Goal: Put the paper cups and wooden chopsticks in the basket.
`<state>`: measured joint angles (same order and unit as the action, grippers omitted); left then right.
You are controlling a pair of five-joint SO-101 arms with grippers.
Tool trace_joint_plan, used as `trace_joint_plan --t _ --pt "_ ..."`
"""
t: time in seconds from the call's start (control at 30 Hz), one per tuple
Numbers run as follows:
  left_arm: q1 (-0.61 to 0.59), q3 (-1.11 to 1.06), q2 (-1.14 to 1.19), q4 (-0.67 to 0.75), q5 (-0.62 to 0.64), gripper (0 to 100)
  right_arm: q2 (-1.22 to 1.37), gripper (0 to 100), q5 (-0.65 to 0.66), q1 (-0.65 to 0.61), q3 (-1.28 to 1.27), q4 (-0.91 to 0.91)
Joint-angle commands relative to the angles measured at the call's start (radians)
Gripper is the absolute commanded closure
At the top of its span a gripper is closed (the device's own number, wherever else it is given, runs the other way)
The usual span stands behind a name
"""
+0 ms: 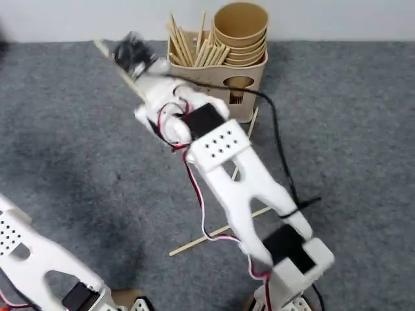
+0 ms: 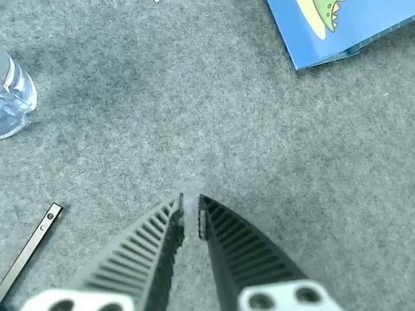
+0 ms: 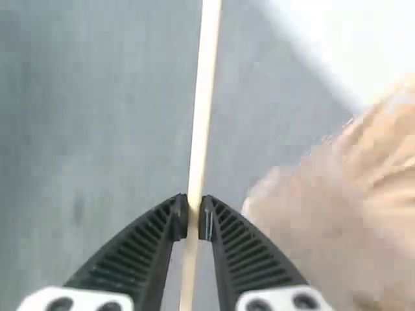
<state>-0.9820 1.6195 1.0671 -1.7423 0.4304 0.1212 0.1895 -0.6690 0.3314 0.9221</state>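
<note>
Step in hand: carrying one stick to the basket (image 1: 249, 87), which stands at the bench's far edge.

The right gripper (image 3: 192, 210) has its fingers clamped on a wooden chopstick (image 3: 204, 97), held above the bench just beside the basket's left side.

The basket holds stacked paper cups (image 1: 241, 26) and bundled chopsticks (image 1: 194, 48).

The left gripper (image 2: 190, 207) hangs over bare bench, fingers closed on nothing.

One loose chopstick (image 1: 194, 245) lies mid-bench under the right arm. A second loose chopstick (image 1: 251, 123) lies by the basket's front.

Next move, judged: bring the held stick over the chopstick compartment, tip it upright, then release.
</note>
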Motion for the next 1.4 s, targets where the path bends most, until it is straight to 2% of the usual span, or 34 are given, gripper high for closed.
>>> trace_joint_plan --t 0.0,0.13,0.37,0.8,1.1,1.27,1.37 --pt "0.018 0.053 -0.014 -0.014 0.008 95 -0.113 97.9 -0.178 0.019 0.063 -0.239" --pt "0.02 0.054 -0.014 -0.014 0.008 95 -0.12 99.0 -0.272 0.114 0.063 -0.467" --pt "0.017 0.053 -0.014 -0.014 0.008 95 -0.058 99.1 -0.27 0.251 0.058 -0.616" --pt "0.011 0.058 -0.014 -0.014 0.008 95 0.168 99.1 -0.27 0.265 0.058 -0.865" --pt "0.0 0.058 -0.015 -0.014 0.008 95 0.26 97.5 -0.269 0.272 0.057 -0.855" --pt "0.006 0.058 -0.015 -0.014 0.008 95 0.254 81.6 -0.269 0.271 0.063 -0.604" --pt "0.009 0.058 -0.015 -0.014 0.008 95 0.226 79.4 -0.276 0.268 0.063 -0.527"
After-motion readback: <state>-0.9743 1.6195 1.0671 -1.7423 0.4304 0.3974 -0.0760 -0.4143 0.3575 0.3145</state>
